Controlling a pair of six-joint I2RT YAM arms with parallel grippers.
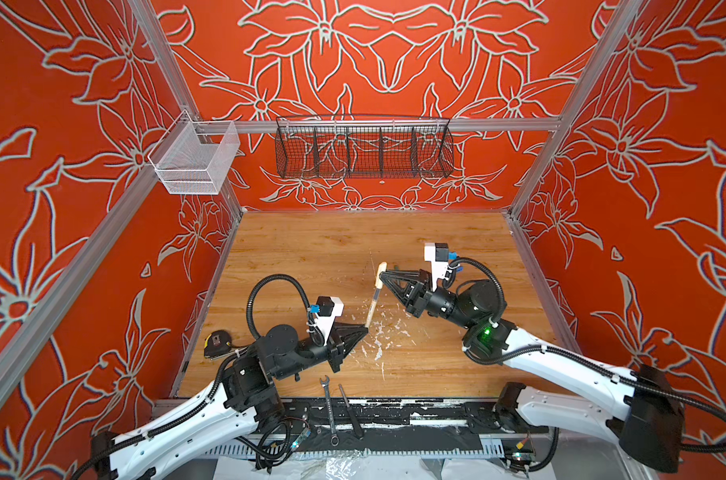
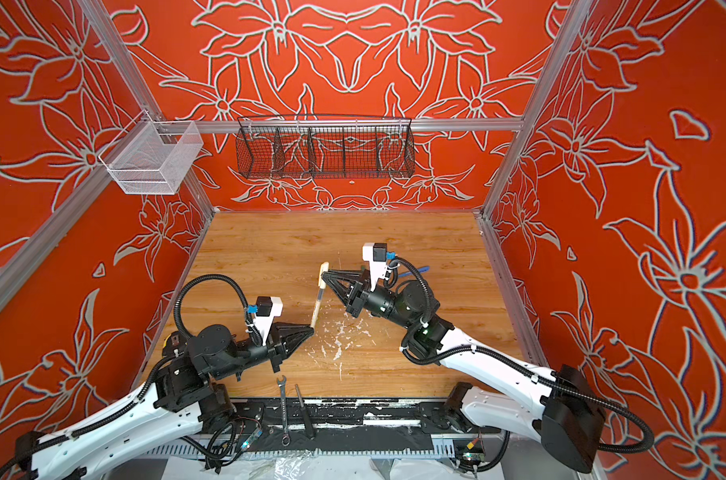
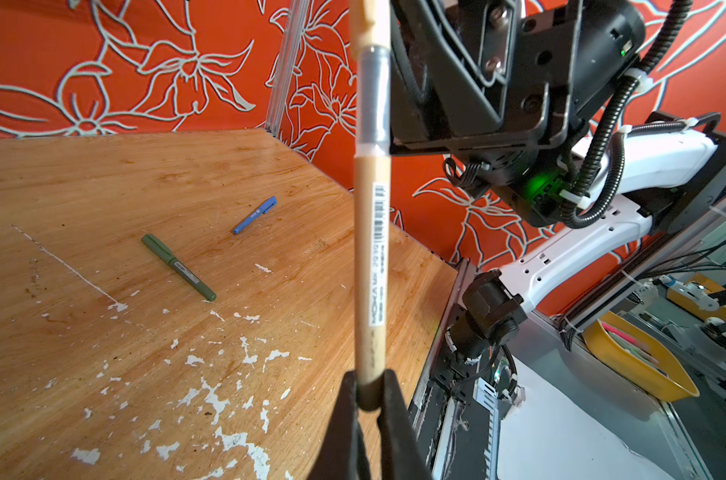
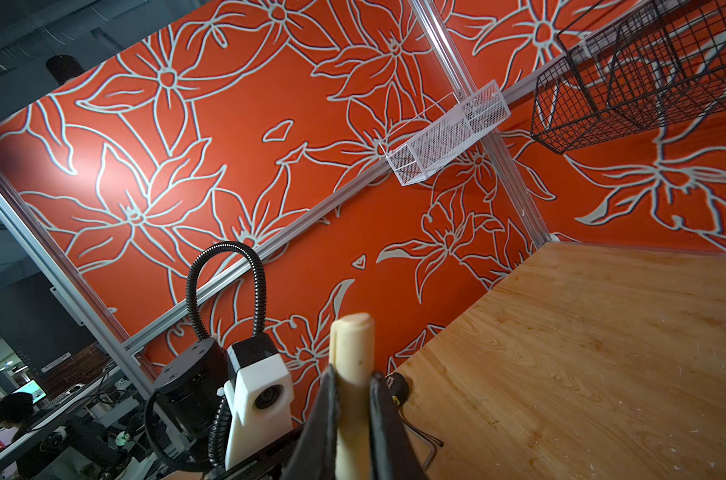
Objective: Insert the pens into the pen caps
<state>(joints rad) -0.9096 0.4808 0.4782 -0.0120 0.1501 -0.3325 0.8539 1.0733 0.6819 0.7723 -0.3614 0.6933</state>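
Note:
My left gripper (image 1: pixel 365 329) (image 3: pixel 369 386) is shut on the rear end of the tan pen (image 1: pixel 371 309) (image 2: pixel 316 307) (image 3: pixel 369 257). The pen is held above the table and slants up toward the right gripper. My right gripper (image 1: pixel 382 272) (image 4: pixel 351 378) is shut on the tan pen cap (image 1: pixel 380 275) (image 2: pixel 323 274) (image 4: pixel 351 345). The pen's dark tip section (image 3: pixel 373 95) meets the cap's mouth and most of it still shows. In the left wrist view a green pen (image 3: pixel 178 266) and a blue pen (image 3: pixel 255 215) lie on the wood. I cannot tell whether they are capped.
A tape measure (image 1: pixel 217 343) sits at the table's left edge. A silver wrench (image 1: pixel 328 409) and a black slim tool (image 1: pixel 351 411) lie at the front edge. A black wire basket (image 1: pixel 363 149) and a white mesh basket (image 1: pixel 195 160) hang on the walls.

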